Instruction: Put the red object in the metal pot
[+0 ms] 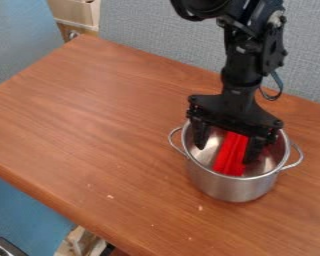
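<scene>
The metal pot (207, 178) stands on the wooden table, shiny and round with a small handle on its right side. Inside it lies the red object (232, 156), leaning along the pot's bottom and free of the fingers. My gripper (235, 134) hangs straight down over the pot's mouth, open, with its black fingers (198, 122) spread to either side of the red object, the tips just inside the rim.
The brown wooden table (96, 120) stretches left of the pot. A beige box (77, 12) stands at the back left corner. The table's front edge runs well away from the pot.
</scene>
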`<state>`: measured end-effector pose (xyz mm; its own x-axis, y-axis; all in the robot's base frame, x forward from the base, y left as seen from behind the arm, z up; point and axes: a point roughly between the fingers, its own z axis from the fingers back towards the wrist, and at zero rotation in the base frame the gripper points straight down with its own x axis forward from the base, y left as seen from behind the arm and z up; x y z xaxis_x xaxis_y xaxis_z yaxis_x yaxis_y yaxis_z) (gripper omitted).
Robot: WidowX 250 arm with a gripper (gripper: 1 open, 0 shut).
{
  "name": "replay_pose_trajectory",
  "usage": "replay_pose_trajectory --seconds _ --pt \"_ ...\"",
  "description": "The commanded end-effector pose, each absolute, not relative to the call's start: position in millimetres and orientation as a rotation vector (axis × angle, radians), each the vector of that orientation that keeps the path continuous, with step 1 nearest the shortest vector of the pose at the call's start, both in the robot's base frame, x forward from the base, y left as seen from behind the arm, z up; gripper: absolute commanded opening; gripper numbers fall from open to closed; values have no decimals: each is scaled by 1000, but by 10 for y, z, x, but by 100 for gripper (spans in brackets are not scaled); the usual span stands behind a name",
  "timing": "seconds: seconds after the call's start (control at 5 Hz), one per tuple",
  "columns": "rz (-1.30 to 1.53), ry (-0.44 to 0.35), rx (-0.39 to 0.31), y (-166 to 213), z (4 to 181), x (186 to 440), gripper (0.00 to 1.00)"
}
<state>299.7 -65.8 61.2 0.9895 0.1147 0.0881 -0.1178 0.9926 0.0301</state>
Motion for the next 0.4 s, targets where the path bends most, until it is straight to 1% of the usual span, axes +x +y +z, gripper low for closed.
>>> replay_pose_trajectory --seconds 0.0,0.2 --pt "134 -144 19 -618 812 3084 100" --pt "134 -144 18 -612 834 3080 100"
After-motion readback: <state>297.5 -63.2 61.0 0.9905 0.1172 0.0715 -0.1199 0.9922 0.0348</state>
